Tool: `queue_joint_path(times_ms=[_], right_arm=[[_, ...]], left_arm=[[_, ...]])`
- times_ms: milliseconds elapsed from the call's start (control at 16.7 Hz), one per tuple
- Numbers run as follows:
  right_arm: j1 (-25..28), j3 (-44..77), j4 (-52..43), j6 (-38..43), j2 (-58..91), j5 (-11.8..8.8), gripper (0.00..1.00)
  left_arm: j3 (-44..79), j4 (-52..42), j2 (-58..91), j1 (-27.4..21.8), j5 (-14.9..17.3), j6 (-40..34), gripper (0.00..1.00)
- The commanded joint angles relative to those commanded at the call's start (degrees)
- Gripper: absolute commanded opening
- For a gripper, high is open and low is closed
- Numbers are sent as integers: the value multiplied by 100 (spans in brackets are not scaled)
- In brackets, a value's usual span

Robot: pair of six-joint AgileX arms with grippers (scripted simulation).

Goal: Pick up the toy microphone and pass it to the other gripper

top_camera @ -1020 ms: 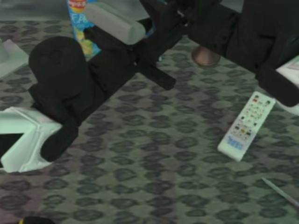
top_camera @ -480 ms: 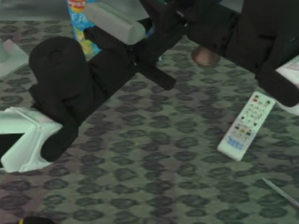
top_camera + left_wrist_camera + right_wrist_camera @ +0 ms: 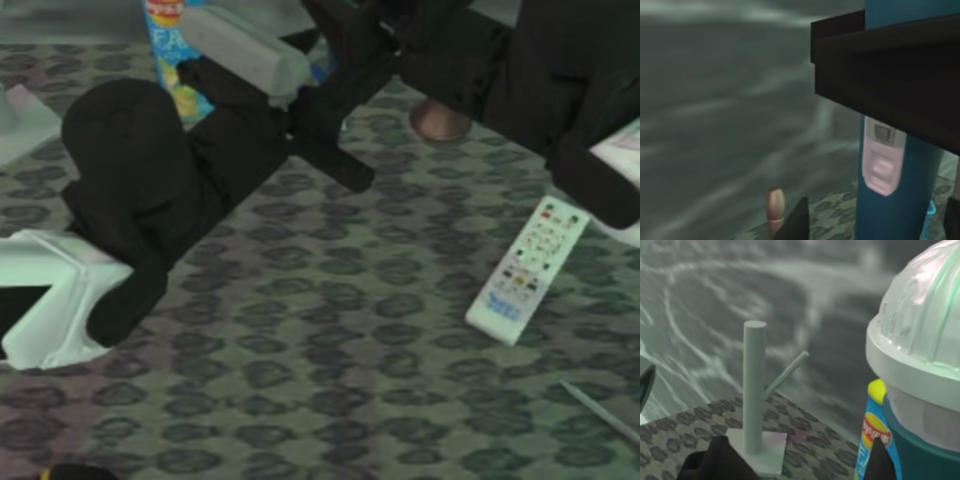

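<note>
One toy microphone (image 3: 900,200), teal handle, white head

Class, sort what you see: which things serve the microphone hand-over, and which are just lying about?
Job: teal-handled toy microphone with white domed head; black left gripper; black right gripper, both at the top view's upper middle.
Lying about: white remote control; blue crisp tube with yellow lid; white branched stand; brown rounded object; thin grey stick.

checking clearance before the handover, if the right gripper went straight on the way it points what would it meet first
Most likely the toy microphone itself: its white head fills the near side of the right wrist view. The chips can stands behind it. Depth is unclear.
</note>
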Motion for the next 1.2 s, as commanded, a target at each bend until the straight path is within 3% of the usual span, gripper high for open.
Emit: queue_joint_path(times_ms=[600, 720, 1020, 1200], right_arm=[[-29, 34, 6, -35, -53, 52, 0], [-132, -65, -5, -21, -138, -54, 0], [-576, -451, 8, -31, -558, -565, 0], [-683, -542, 6, -46, -643, -670, 0]], left_arm=[[-63, -2, 40, 74, -104, 76, 100], [-279, -26, -177, 130, -69, 80, 100], [-1330, -90, -1314, 379, 73, 62, 100], [-1519, -89, -1507, 427, 108, 54, 100]])
